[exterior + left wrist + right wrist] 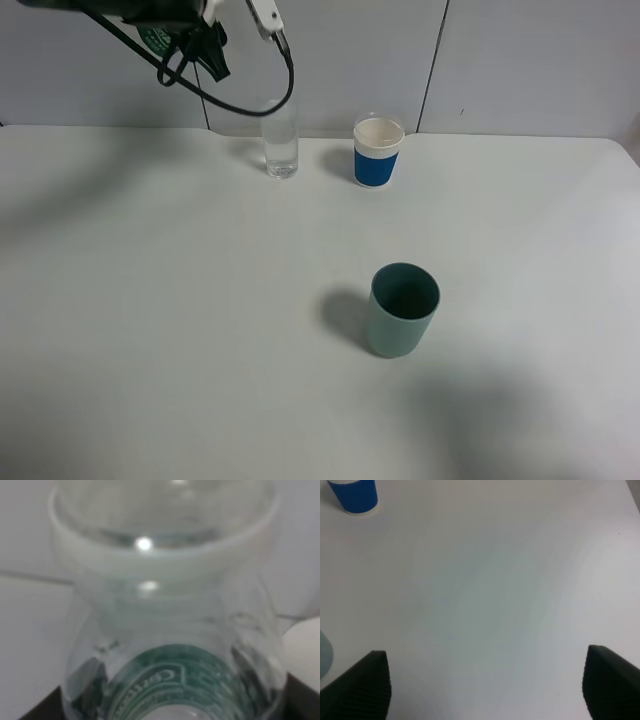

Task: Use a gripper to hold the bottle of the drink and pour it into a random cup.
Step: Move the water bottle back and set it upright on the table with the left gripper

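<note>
Your bottle [170, 630] fills the left wrist view, up close and blurred: clear plastic, ribbed neck, a dark green label band low in the picture, the open mouth pointing up toward the camera. It sits between the dark parts of your left end effector [172, 707], so you're clamped on the bottle. In the high view that end effector [205, 25] is up at the top left corner, black arm, white jaw piece and looping black cables, with a scrap of green label showing under it; it hangs in the air above and slightly left of the tall clear glass [281, 140].

The glass stands upright at the back of the white surface [150, 300], near the wall. Whether there's liquid in it, you can't tell from here. Just to its right stands the white paper cup with the blue band [378, 152], upright, apart from the glass. Well forward of both, near the middle of the surface, sits the grey-green cup [402, 310], upright and open.

Your right end effector [485, 690] is spread wide open, black ribbed fingers [357, 687] at either side, nothing between them but bare surface. It hovers with the blue-banded cup at the far corner of its view.
</note>
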You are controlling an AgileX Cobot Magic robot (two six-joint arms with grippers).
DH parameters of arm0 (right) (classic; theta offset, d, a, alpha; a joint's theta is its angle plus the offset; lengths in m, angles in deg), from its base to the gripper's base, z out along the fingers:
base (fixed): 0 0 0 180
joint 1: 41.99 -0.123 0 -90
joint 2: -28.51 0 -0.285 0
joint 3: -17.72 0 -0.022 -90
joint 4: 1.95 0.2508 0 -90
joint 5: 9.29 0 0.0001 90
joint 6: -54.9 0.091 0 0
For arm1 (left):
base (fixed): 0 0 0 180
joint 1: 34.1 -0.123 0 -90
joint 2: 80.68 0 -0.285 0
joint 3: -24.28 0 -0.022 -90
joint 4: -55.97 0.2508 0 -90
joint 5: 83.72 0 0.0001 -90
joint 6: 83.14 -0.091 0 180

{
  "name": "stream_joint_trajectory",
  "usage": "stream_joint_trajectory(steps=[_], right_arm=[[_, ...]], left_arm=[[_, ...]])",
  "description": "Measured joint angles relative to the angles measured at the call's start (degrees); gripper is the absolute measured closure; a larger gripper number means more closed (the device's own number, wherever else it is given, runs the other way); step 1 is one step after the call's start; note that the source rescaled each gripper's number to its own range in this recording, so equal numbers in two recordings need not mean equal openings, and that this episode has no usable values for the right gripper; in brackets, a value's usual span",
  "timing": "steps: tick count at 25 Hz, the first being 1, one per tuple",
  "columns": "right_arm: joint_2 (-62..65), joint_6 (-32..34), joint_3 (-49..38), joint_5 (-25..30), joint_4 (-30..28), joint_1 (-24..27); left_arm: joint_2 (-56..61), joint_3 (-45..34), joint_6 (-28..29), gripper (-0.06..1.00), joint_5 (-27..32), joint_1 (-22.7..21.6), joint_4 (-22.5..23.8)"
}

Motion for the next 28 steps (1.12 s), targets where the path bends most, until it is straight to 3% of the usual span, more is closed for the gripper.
stream_joint_trajectory(steps=[13, 20, 28], right_arm=[[0.0, 0.0, 0.0, 0.0, 0.0, 0.0], [0.0, 0.0, 0.0, 0.0, 0.0, 0.0], [0.0, 0.0, 0.0, 0.0, 0.0, 0.0]], left_arm=[[22.0, -15.4, 1.3, 0.91, -16.2, -10.0, -20.8], [32.9, -27.9, 1.4, 0.91, -29.3, -15.7, -30.1], [38.9, -40.7, -2.7, 0.91, -40.7, -17.0, -40.2]])
